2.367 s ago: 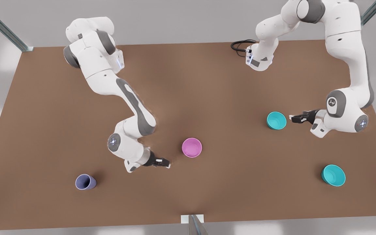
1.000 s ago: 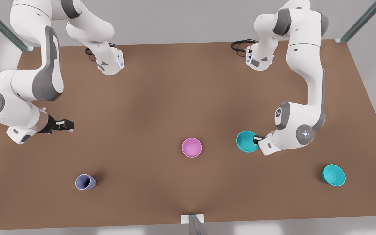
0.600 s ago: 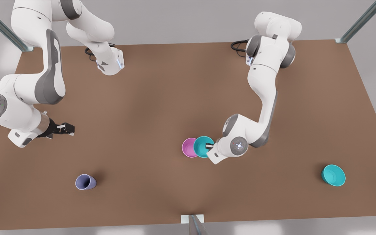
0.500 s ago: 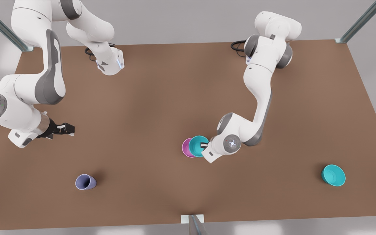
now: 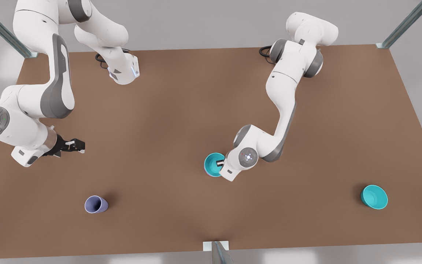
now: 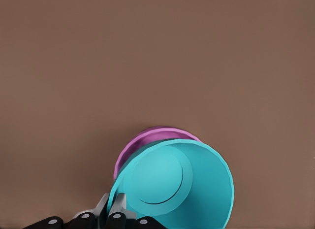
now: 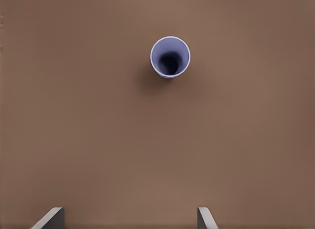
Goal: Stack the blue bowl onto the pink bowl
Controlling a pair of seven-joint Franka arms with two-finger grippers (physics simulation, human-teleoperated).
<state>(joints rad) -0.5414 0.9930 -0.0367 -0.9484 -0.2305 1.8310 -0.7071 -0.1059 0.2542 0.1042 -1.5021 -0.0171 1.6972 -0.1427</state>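
The blue bowl (image 5: 213,165) hangs over the pink bowl near the middle of the table, hiding it in the front view. In the left wrist view the blue bowl (image 6: 179,184) is tilted, and the pink bowl (image 6: 147,140) peeks out as a crescent from under it. My left gripper (image 5: 220,163), on the arm at the front view's right, is shut on the blue bowl's rim, with its fingers (image 6: 117,209) pinching the wall. My right gripper (image 5: 80,146) waits open above bare table at the front view's left.
A second teal bowl (image 5: 374,197) sits near the front view's right edge. A lavender cup (image 5: 96,204) stands at the lower left of the front view, and the right wrist view looks down into the cup (image 7: 170,57). The brown table (image 5: 181,102) spreads wide between them.
My left gripper has carried the blue bowl toward the front view's left, from beside the pink bowl to over it. The right arm has barely moved.
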